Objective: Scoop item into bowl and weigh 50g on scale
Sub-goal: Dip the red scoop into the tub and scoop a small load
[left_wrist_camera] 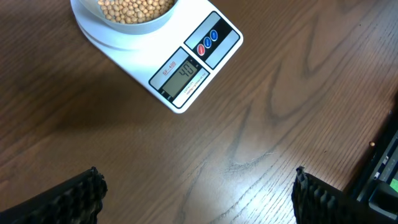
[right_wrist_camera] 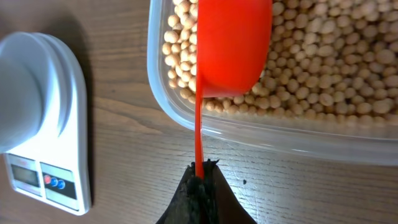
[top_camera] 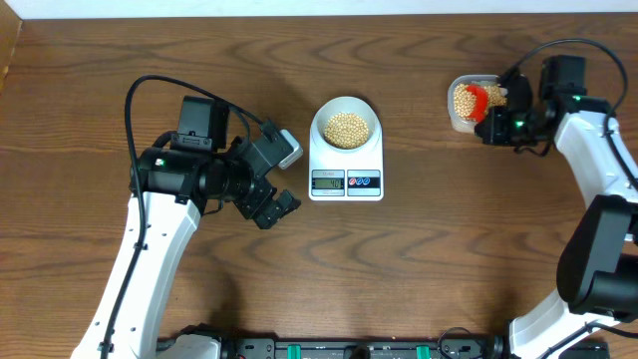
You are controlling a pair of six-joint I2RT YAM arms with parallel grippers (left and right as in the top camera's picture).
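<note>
Wooden table (top_camera: 449, 249) bears the scale (left_wrist_camera: 146, 65), its display (left_wrist_camera: 188, 76) apparently reading 40.

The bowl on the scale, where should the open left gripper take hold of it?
Probably the bowl by its left rim, coming down from above and pinching the wall. It looks too wide to span, and beans fill its middle.

The table (top_camera: 478, 249) is grained wood; scale (top_camera: 346, 165), clear tub (right_wrist_camera: 280, 134) and red scoop (right_wrist_camera: 233, 50) look smooth, glossy plastic.
</note>
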